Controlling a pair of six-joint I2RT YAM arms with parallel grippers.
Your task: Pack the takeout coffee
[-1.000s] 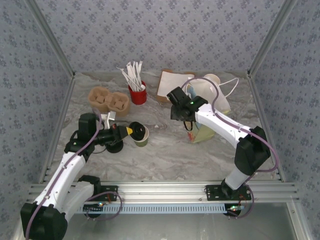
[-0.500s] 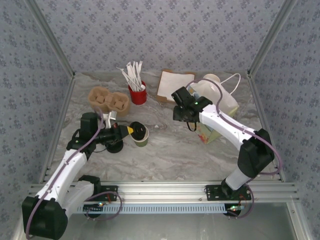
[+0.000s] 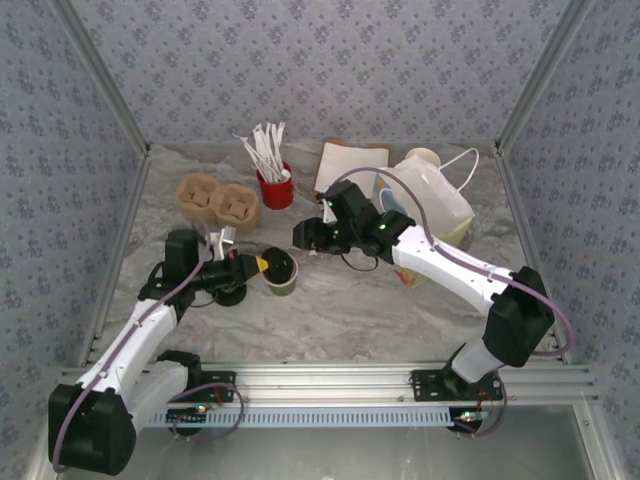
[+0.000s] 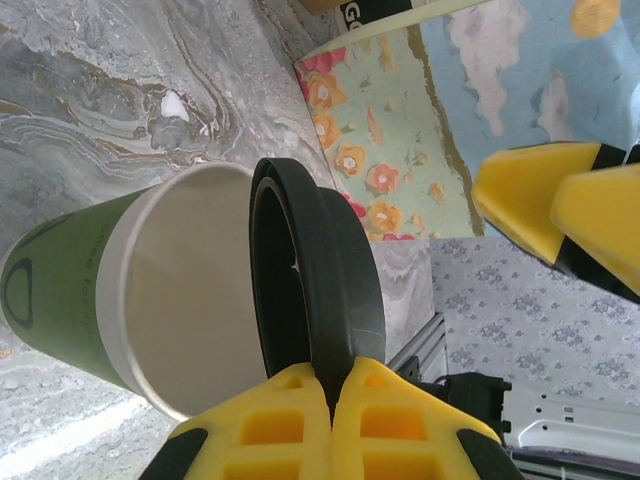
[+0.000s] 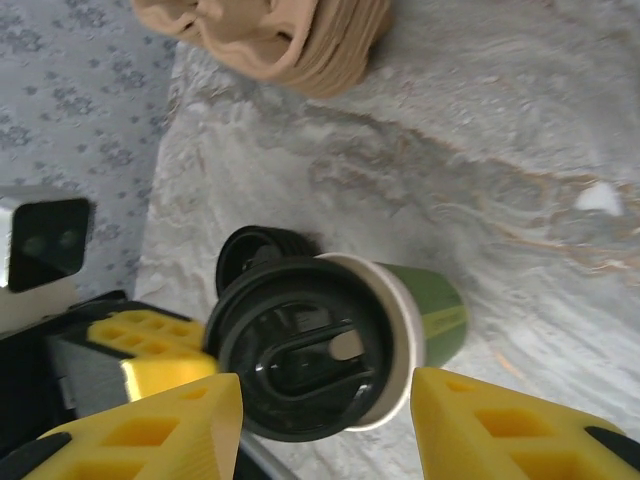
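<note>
Black plastic hides most of what I want to see: the lid [image 4: 330, 270] stands edge-on in my left wrist view and covers part of the mouth of the takeout coffee [image 4: 160, 290], whose base is cut off at the frame's edge. From my right wrist the lid [image 5: 300, 360] sits askew on the cup [image 5: 430, 310], a sliver of cream rim bare on one side; it may be touching the rim opposite, though I cannot tell. From above, the cup [image 3: 283, 272] stands upright on the marble table [image 3: 340, 310], near the floral paper bag [image 3: 430, 205]. My left gripper [image 4: 335, 385] pinches the lid's edge, fingers pressed together on it, its arm stretched low along the table. My right gripper [image 3: 305, 235] hangs just beside the cup, jaws spread and holding nothing, its arm bent and reaching across from the bag's side
</note>
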